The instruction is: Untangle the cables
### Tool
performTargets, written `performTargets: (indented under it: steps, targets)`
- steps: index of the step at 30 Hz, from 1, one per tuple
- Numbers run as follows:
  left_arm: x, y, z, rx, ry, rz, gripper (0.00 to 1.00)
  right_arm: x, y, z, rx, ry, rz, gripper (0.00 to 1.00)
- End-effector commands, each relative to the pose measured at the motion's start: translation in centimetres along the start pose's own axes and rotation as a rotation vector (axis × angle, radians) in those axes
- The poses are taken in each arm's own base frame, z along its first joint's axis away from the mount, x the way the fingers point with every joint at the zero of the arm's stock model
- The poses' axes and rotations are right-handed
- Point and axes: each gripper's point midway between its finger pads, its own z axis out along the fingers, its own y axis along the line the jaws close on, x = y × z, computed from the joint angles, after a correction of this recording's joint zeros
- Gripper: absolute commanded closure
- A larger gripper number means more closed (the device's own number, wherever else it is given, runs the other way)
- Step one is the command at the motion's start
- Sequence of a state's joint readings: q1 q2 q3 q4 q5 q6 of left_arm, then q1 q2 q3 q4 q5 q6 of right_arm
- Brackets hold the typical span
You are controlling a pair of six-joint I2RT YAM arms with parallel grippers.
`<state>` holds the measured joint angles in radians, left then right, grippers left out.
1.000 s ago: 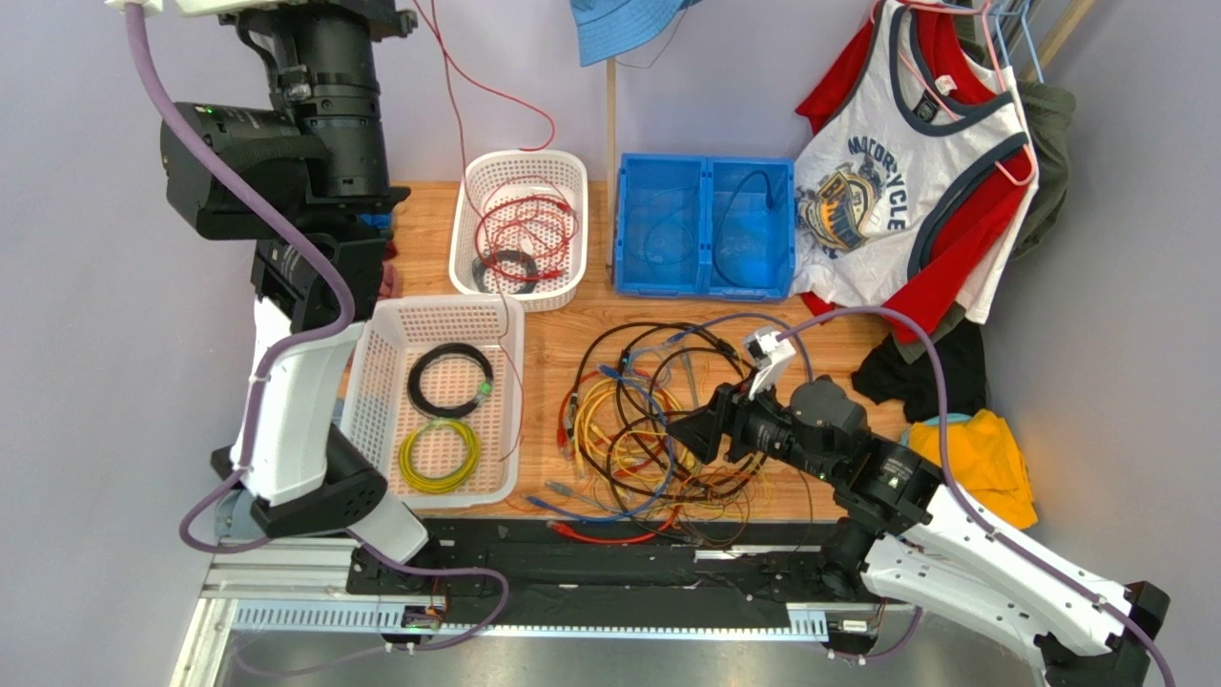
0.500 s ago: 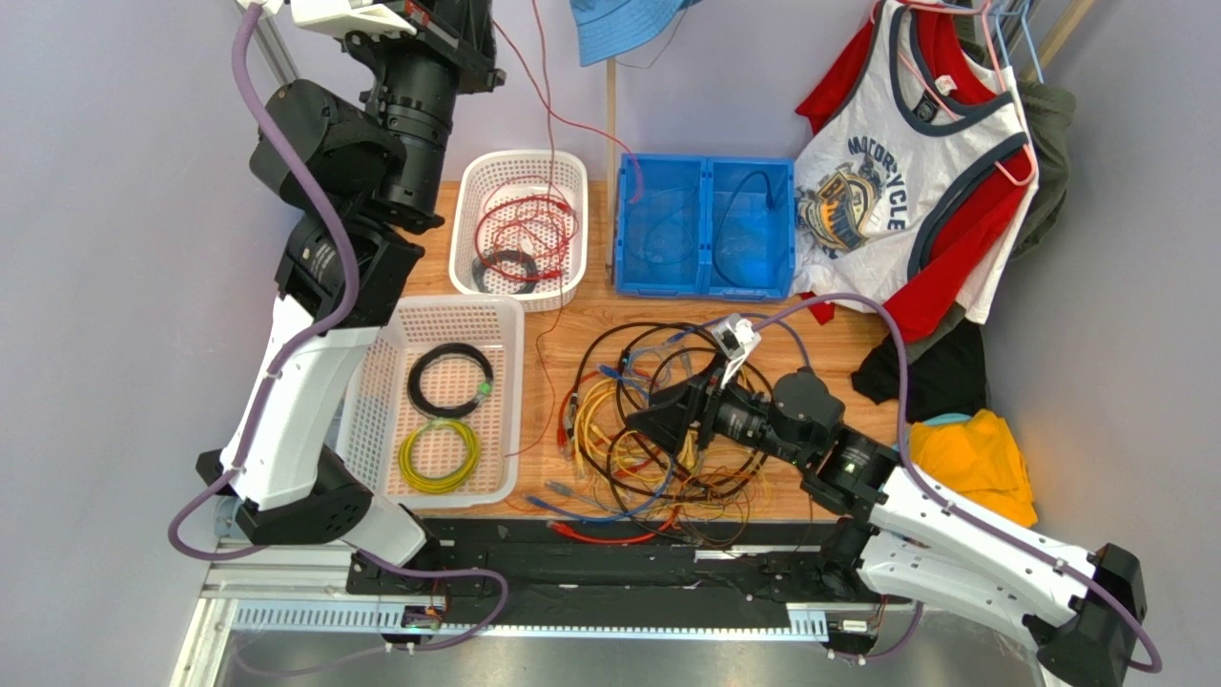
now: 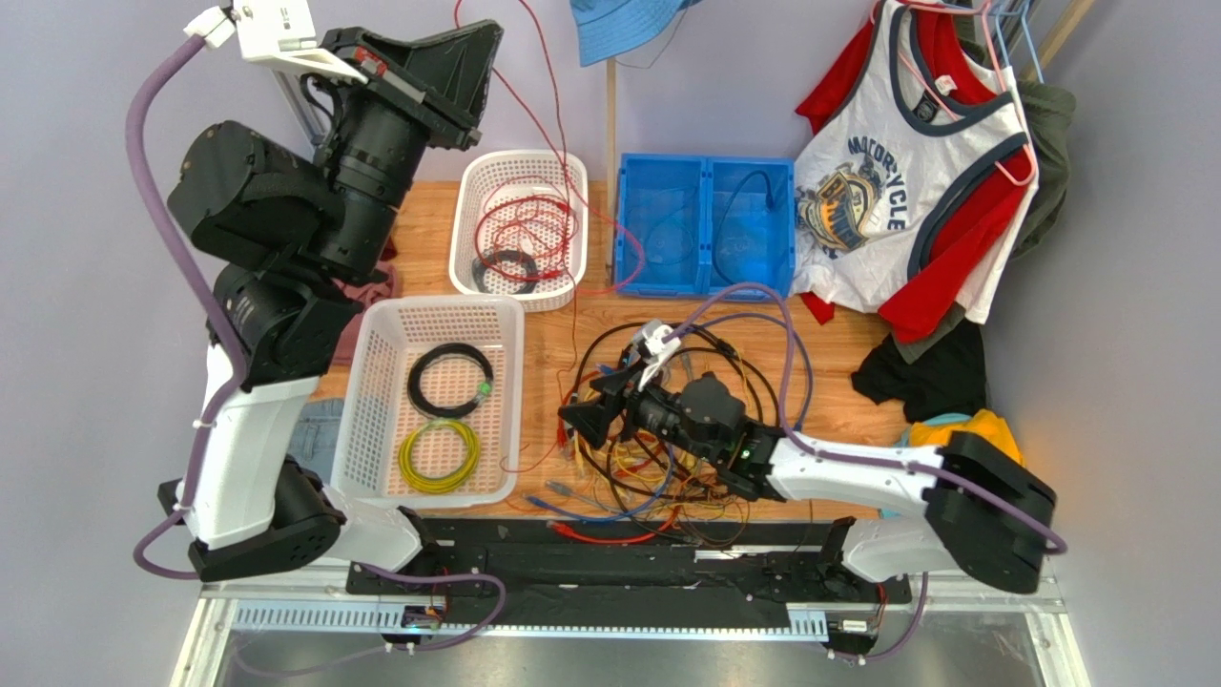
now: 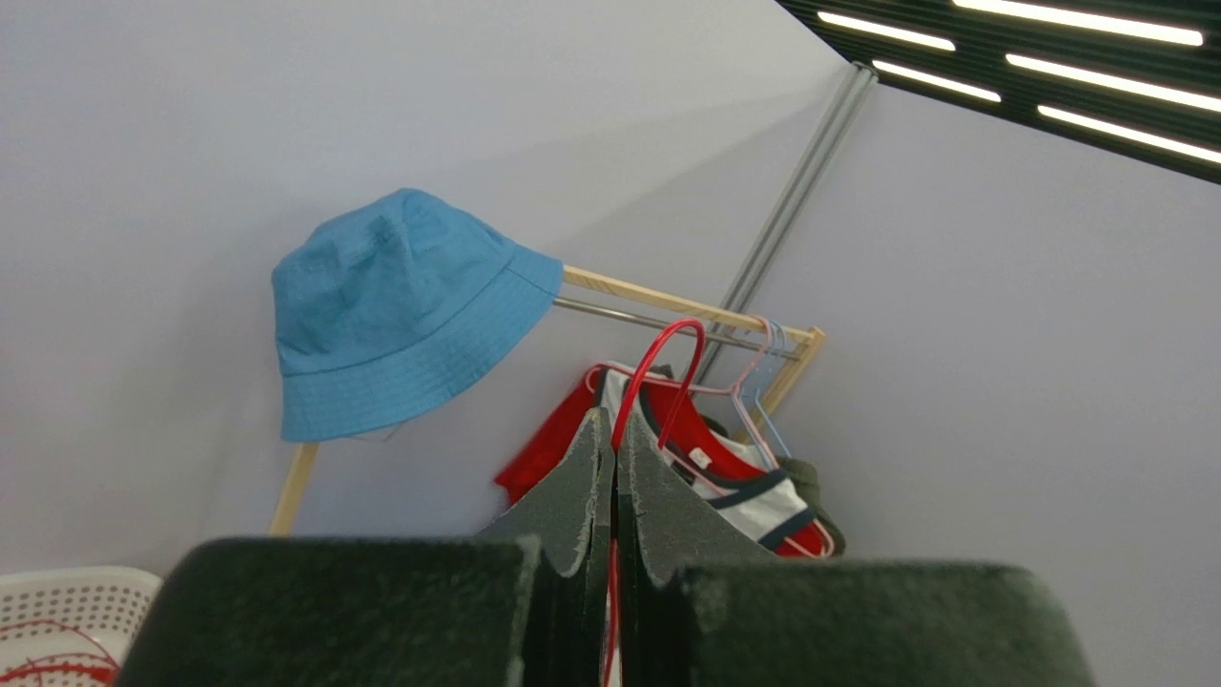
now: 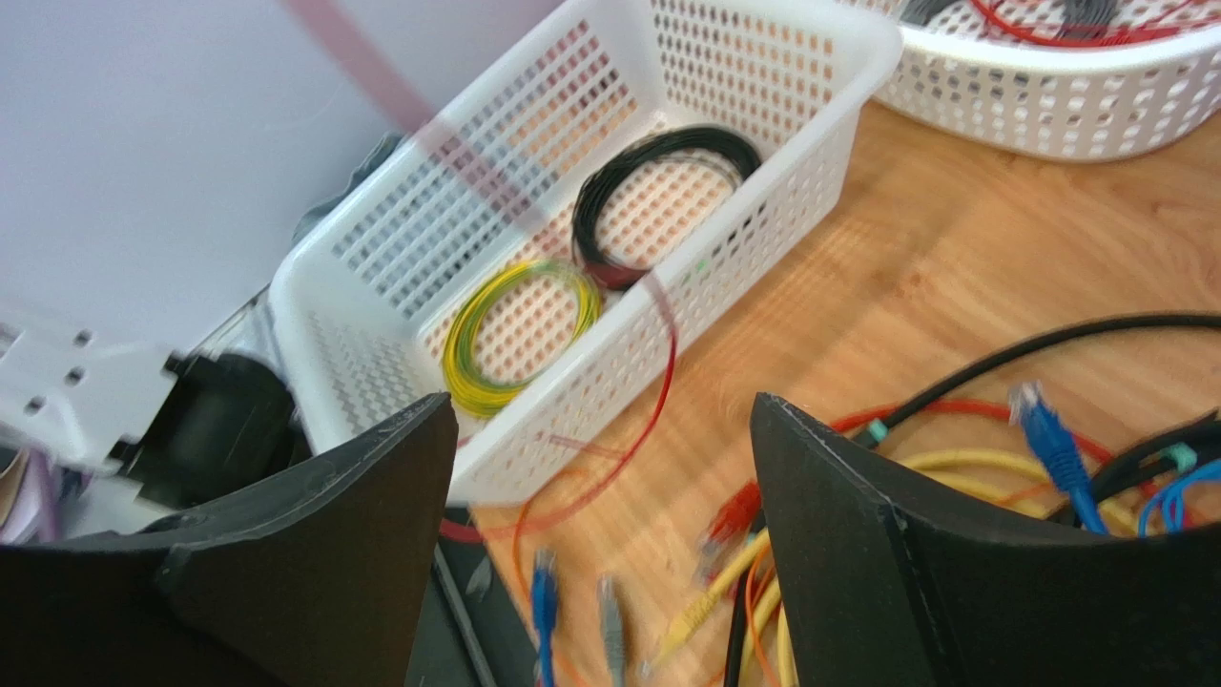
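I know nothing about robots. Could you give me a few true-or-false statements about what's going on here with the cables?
The left gripper is shut on a red cable. True.
The right gripper is clamped on a yellow cable. False: it is open, empty, above the tangle.
The near white basket holds a black coil and a yellow coil. True.
The blue hat lies on the table. False: it hangs on a wooden rack.

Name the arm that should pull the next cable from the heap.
Right. The right gripper is open and hangs at the edge of the cables, while the left gripper is raised high, shut on a red cable.
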<state>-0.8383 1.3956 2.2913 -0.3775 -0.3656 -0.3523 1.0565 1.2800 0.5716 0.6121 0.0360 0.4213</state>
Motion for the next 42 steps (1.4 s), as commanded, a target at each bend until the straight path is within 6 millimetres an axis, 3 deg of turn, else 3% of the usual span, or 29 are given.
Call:
performTargets:
  steps: [1, 2, 3, 6, 7, 9, 12, 13, 16, 18, 19, 20, 21, 22, 23, 25, 26, 27, 28, 29, 30, 31, 32, 33, 36, 40, 42]
  targets:
    - [0.3, -0.9, -1.6, 0.048, 0.045, -0.037, 1.0, -6.4, 0.9, 3.1, 0.02, -0.232, -0.035, 0.2]
    - [0.5, -0.8, -1.7, 0.046, 0.052, -0.037, 1.0, -7.4, 1.2, 3.7, 0.018, -0.253, -0.037, 0.2]
    - [0.3, -0.8, -2.1, 0.047, 0.053, -0.037, 1.0, -6.7, 0.9, 4.5, 0.026, -0.238, -0.043, 0.21]
    - [0.2, -0.6, -2.7, 0.047, 0.056, -0.036, 1.0, -7.2, 1.0, 5.7, 0.033, -0.244, -0.048, 0.23]
    - [0.1, -0.5, -2.9, 0.048, 0.055, -0.035, 1.0, -6.4, 0.8, 6.4, 0.039, -0.225, -0.052, 0.25]
    - [-0.2, -0.3, -3.4, 0.045, 0.052, -0.034, 1.0, -6.5, 0.6, 6.9, 0.043, -0.226, -0.05, 0.33]
    - [-0.2, 0.1, -3.9, 0.034, 0.054, -0.021, 1.0, -5.8, 0.4, 7.0, 0.036, -0.217, -0.04, 0.65]
    - [-0.4, 0.3, -4.1, 0.029, 0.051, -0.011, 1.0, -6.6, 0.9, 6.4, 0.024, -0.238, -0.026, 0.79]
    - [-0.8, 1.4, -4.6, -0.014, 0.043, 0.033, 1.0, -8.7, 1.3, 4.8, 0.047, -0.266, -0.011, 1.0]
    - [-0.7, 2.7, -5.1, -0.067, 0.036, 0.067, 1.0, -10.2, 1.2, 3.2, 0.126, -0.182, -0.033, 1.0]
    - [-0.6, 3.3, -5.2, -0.087, 0.037, 0.099, 1.0, -14.9, 3.1, 2.9, 0.12, -0.233, -0.044, 1.0]
    - [0.6, 4.3, -5.2, -0.127, 0.051, 0.123, 1.0, -14.5, 2.6, 2.3, 0.163, -0.144, -0.104, 1.0]
    - [0.3, 4.9, -5.8, -0.138, 0.041, 0.142, 1.0, -16.6, 3.3, 2.0, 0.164, -0.146, -0.124, 1.0]
    - [0.8, 5.3, -6.0, -0.149, 0.047, 0.152, 1.0, -21.2, 5.5, 1.4, 0.128, -0.201, -0.133, 1.0]
    - [2.5, 6.3, -6.0, -0.181, 0.068, 0.171, 1.0, -21.5, 5.2, 0.9, 0.156, -0.133, -0.182, 1.0]
    - [3.0, 7.4, -7.1, -0.207, 0.067, 0.19, 1.0, -23.4, 4.4, 1.7, 0.193, -0.097, -0.238, 1.0]
    - [4.9, 8.5, -7.2, -0.241, 0.093, 0.21, 1.0, -26.6, 5.1, 1.0, 0.202, -0.123, -0.251, 1.0]
    - [4.9, 8.9, -7.8, -0.251, 0.088, 0.211, 1.0, -27.3, 3.3, 1.9, 0.244, -0.112, -0.244, 1.0]
    - [5.7, 9.4, -8.0, -0.259, 0.1, 0.222, 1.0, -28.0, 3.5, 2.5, 0.196, -0.099, -0.227, 1.0]
    - [7.5, 10.1, -8.2, -0.276, 0.126, 0.24, 1.0, -30.2, 3.7, 2.1, 0.178, -0.117, -0.2, 1.0]
    - [7.8, 10.5, -8.6, -0.28, 0.13, 0.243, 1.0, -31.9, 2.0, 2.0, 0.202, -0.139, -0.124, 1.0]
    - [8.4, 10.6, -8.8, -0.277, 0.139, 0.247, 1.0, -30.5, 1.5, 3.9, 0.131, -0.064, -0.086, 1.0]
    - [10.3, 10.8, -8.9, -0.258, 0.173, 0.258, 1.0, -30.1, 1.0, 4.0, 0.119, -0.022, -0.043, 1.0]
    - [10.5, 10.7, -9.3, -0.233, 0.175, 0.26, 1.0, -31.8, 0.4, 3.8, 0.111, -0.045, -0.023, 1.0]
    - [13.0, 10.6, -10.1, -0.16, 0.182, 0.268, 1.0, -30.8, -0.5, 5.0, 0.078, -0.013, 0.009, 1.0]
    - [14.5, 12.8, -10.5, -0.228, 0.152, 0.266, 1.0, -30.5, -1.3, 7.3, 0.057, -0.027, 0.013, 1.0]
    - [15.3, 14.0, -9.9, -0.266, 0.168, 0.284, 1.0, -28.6, -2.8, 9.5, 0.063, 0.023, 0.03, 1.0]
